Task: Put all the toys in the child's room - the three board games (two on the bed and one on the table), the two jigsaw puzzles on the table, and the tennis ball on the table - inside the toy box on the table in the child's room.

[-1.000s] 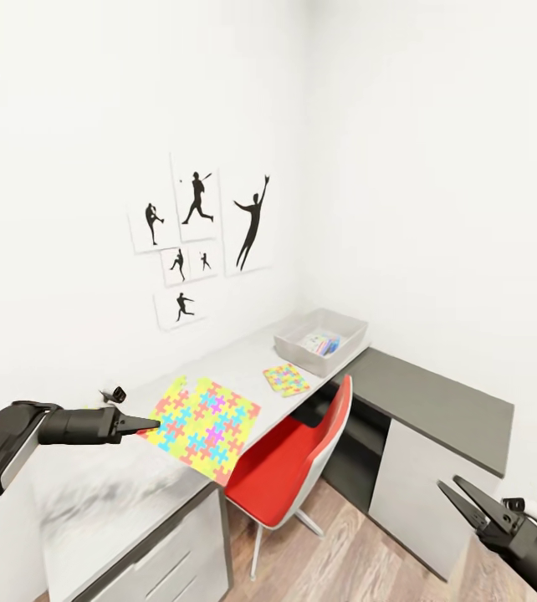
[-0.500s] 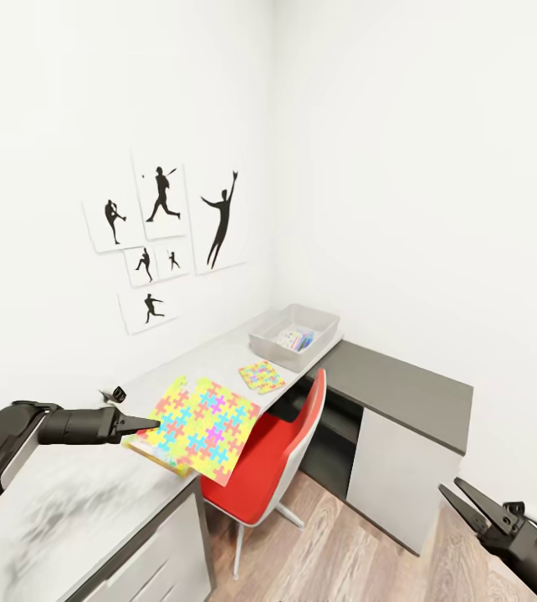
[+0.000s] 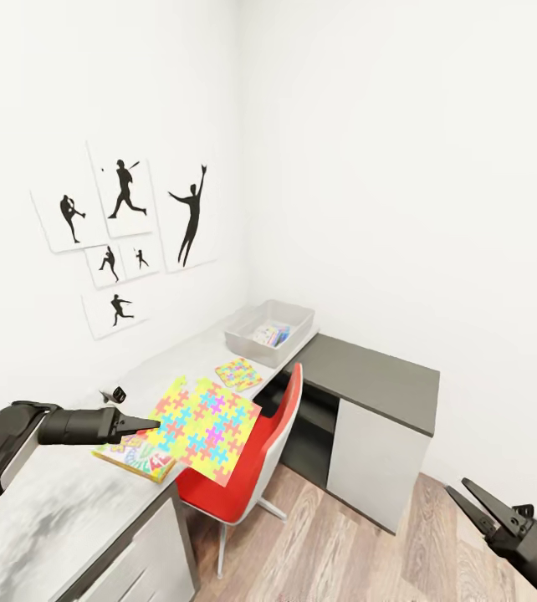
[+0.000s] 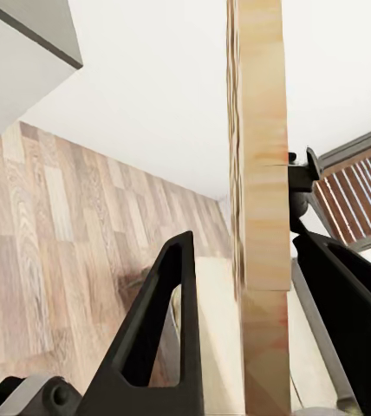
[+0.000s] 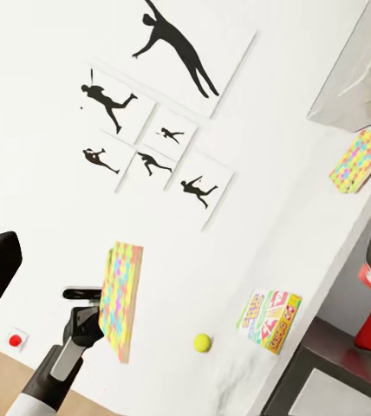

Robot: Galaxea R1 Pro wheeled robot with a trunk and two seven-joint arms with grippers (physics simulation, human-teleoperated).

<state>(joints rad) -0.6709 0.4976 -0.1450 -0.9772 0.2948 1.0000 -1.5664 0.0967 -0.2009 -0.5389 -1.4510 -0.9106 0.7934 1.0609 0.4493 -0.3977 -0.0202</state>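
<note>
Swung rightward since a second ago, so posters, table and cabinet sit further left in the head view, uncovering a board game at the table's front edge. Left gripper clamped on a jigsaw puzzle, held past that edge above the red chair. Second jigsaw puzzle further along, toy box at the far end, tennis ball near the board game. Right gripper spread wide, over the floor.

Child's room, home: white walls, sports-silhouette posters, white marbled desk surface, red chair, wood-plank floor.
</note>
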